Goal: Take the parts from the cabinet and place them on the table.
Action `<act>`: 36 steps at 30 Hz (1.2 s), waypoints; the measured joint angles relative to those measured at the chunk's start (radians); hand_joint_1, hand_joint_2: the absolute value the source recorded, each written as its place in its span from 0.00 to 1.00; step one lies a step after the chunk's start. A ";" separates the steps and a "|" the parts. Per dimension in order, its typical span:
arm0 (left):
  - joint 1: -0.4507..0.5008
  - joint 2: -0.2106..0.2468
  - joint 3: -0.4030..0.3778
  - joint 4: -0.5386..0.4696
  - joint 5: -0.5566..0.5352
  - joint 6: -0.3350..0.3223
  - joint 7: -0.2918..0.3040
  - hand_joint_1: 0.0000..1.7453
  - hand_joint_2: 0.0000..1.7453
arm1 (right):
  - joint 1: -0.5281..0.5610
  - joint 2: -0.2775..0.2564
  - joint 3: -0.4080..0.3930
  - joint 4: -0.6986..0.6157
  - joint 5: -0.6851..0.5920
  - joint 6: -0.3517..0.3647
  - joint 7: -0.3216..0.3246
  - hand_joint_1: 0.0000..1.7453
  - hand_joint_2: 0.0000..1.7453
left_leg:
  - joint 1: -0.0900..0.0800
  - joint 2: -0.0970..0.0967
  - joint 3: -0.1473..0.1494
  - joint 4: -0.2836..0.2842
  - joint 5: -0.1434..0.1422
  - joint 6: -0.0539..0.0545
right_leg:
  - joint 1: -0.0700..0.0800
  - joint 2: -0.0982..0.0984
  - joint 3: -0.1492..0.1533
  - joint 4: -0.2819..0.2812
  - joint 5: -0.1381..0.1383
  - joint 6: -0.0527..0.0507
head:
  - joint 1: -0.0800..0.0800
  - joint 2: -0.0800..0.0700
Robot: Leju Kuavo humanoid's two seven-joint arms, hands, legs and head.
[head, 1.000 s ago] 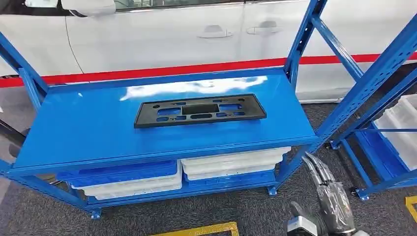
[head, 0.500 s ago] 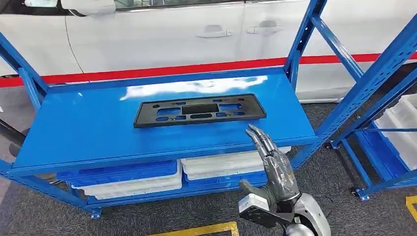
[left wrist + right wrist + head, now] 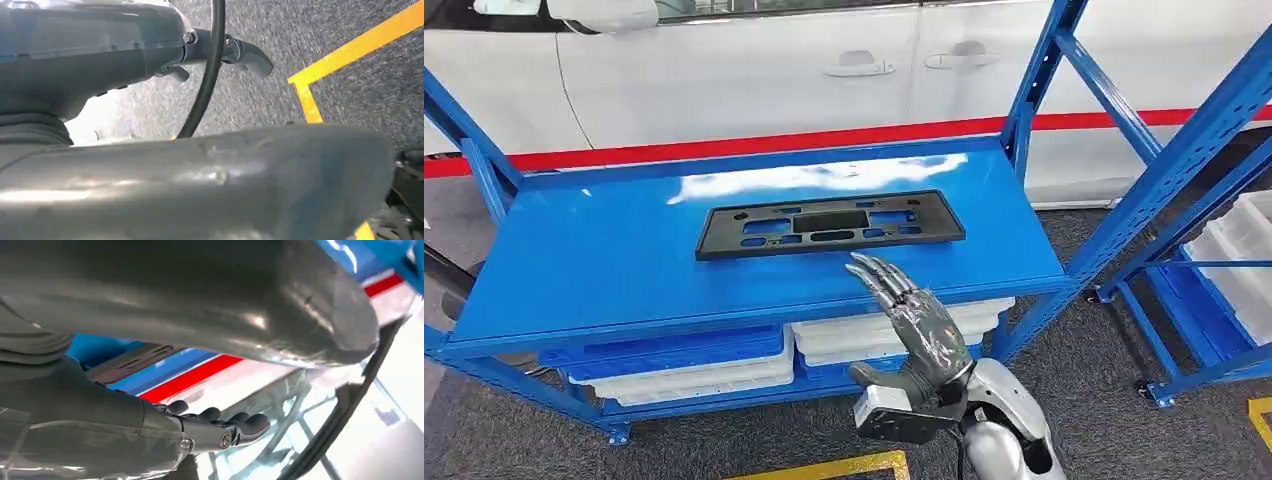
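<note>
Lying on the shelf: a flat black part, a long rectangular frame with cut-outs, rests flat on the blue top shelf of the cabinet, a little toward 12 o'clock of the shelf's middle, its long side running from 9 to 3 o'clock; the right wrist view catches a strip of it as well.
Right hand: the right hand comes up from 6 o'clock, palm open, fingers straight and slightly spread, their tips over the shelf's front edge, near the middle of the part's 6 o'clock edge but apart from it; it holds nothing. In the right wrist view the dark fingertips lie side by side and extended.
Left hand: the left hand hangs over grey carpet; I cannot tell how its fingers lie.
Lower shelf: white and blue trays stacked beneath the top shelf.
Second rack: a blue rack at 3 o'clock holds white bins.
Beyond: a white car with a red stripe stands at 12 o'clock behind the cabinet.
Floor: yellow tape on the carpet at 6 o'clock.
</note>
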 joint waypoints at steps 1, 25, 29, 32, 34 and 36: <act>0.000 0.004 -0.008 0.000 -0.002 -0.003 0.002 0.00 0.00 | -0.014 -0.015 0.017 0.011 -0.003 0.003 0.004 0.00 0.00 | 0.000 0.000 0.000 0.000 0.000 0.000 | 0.000 0.000 0.000 0.000 0.000 0.000 | 0.000 0.000; 0.002 0.046 -0.088 -0.001 -0.010 -0.009 0.004 0.00 0.00 | -0.243 -0.149 0.174 0.140 -0.093 0.017 0.080 0.00 0.00 | 0.000 0.000 -0.001 0.000 0.000 0.000 | 0.000 -0.001 -0.001 0.000 0.000 0.000 | 0.000 0.000; 0.002 0.047 -0.089 -0.001 -0.013 -0.009 0.002 0.00 0.00 | -0.251 -0.149 0.175 0.139 -0.105 0.018 0.083 0.00 0.00 | 0.000 0.000 -0.001 0.000 0.000 0.000 | 0.000 -0.001 -0.001 0.000 0.000 0.000 | 0.000 0.000; 0.001 0.046 -0.089 -0.001 -0.014 -0.009 -0.003 0.00 0.00 | -0.254 -0.149 0.177 0.134 -0.111 0.019 0.085 0.00 0.00 | 0.000 -0.001 -0.001 0.000 0.000 0.000 | 0.000 -0.001 -0.001 0.000 0.000 0.000 | 0.000 0.000; 0.001 0.046 -0.089 -0.001 -0.016 -0.010 -0.007 0.00 0.00 | -0.258 -0.149 0.178 0.134 -0.113 0.019 0.085 0.00 0.00 | 0.000 -0.001 -0.001 0.000 0.000 0.000 | 0.000 -0.001 -0.001 0.000 0.000 0.000 | 0.000 0.000; 0.001 0.046 -0.089 -0.001 -0.018 -0.010 -0.013 0.00 0.00 | -0.261 -0.149 0.180 0.134 -0.114 0.019 0.085 0.00 0.00 | 0.000 -0.001 -0.001 0.000 0.000 0.000 | 0.000 -0.001 -0.001 0.000 0.000 0.000 | 0.000 0.000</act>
